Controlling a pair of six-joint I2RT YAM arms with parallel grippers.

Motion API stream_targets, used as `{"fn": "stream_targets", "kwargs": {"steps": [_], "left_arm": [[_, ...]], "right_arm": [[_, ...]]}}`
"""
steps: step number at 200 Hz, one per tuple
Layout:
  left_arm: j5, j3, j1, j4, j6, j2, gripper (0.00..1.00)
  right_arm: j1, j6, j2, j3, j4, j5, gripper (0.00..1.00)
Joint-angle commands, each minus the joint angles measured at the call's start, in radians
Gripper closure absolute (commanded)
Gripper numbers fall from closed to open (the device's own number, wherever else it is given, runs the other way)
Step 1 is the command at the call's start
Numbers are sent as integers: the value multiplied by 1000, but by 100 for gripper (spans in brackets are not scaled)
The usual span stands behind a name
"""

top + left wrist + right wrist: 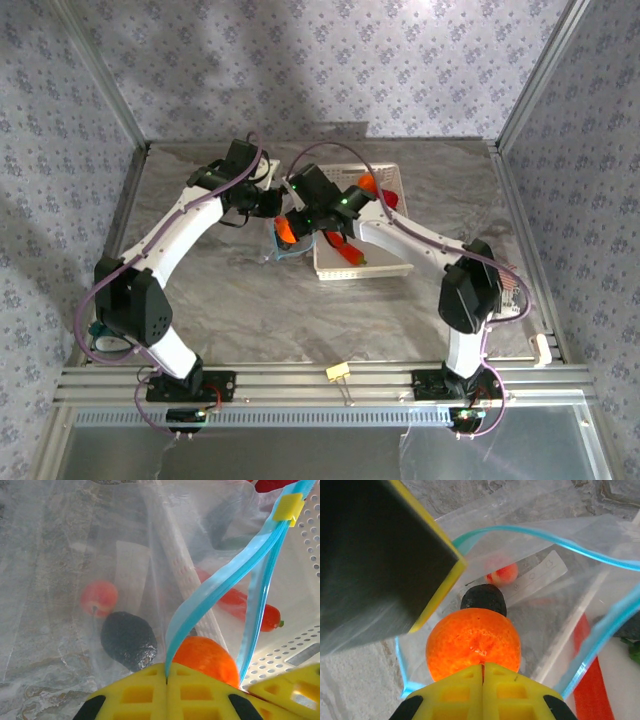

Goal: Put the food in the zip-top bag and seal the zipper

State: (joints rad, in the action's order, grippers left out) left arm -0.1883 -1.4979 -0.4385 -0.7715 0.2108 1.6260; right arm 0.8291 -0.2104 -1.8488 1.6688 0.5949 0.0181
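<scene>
The clear zip-top bag (pixel 281 251) lies left of the white basket with its mouth held open. My left gripper (pixel 166 674) is shut on the light blue zipper (pixel 220 582), lifting one lip; a yellow slider (pixel 288 507) sits on the strip. My right gripper (pixel 483 668) is shut just above an orange round fruit (pixel 474 642) in the bag's mouth (pixel 545 534). Inside the bag lie a dark piece (pixel 483 599) and a small reddish fruit (pixel 502 573). In the top view the orange fruit (pixel 285 231) is under the right gripper (pixel 297 222), close to the left gripper (pixel 268 205).
The white perforated basket (pixel 365 268) stands right of the bag, holding a red pepper (pixel 245 605), a dark green cucumber (pixel 632 642) and another orange fruit (pixel 368 183). The left finger (pixel 380 565) crowds the bag mouth. A yellow clip (pixel 337 372) lies on the front rail.
</scene>
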Motion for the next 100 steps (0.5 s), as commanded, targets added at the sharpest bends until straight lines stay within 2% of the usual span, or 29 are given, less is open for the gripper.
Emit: {"fn": "stream_targets", "kwargs": {"steps": [1, 21, 49, 100], "left_arm": [[-17, -12, 7, 11, 9, -12, 100], [-18, -9, 7, 11, 7, -14, 100], [-17, -4, 6, 10, 6, -16, 100], [-15, -7, 6, 6, 2, -23, 100]], "right_arm": [[-11, -39, -43, 54, -28, 6, 100], [-16, -55, -80, 70, -19, 6, 100], [-22, -67, -103, 74, -13, 7, 87], [-41, -76, -104, 69, 1, 12, 78]]}}
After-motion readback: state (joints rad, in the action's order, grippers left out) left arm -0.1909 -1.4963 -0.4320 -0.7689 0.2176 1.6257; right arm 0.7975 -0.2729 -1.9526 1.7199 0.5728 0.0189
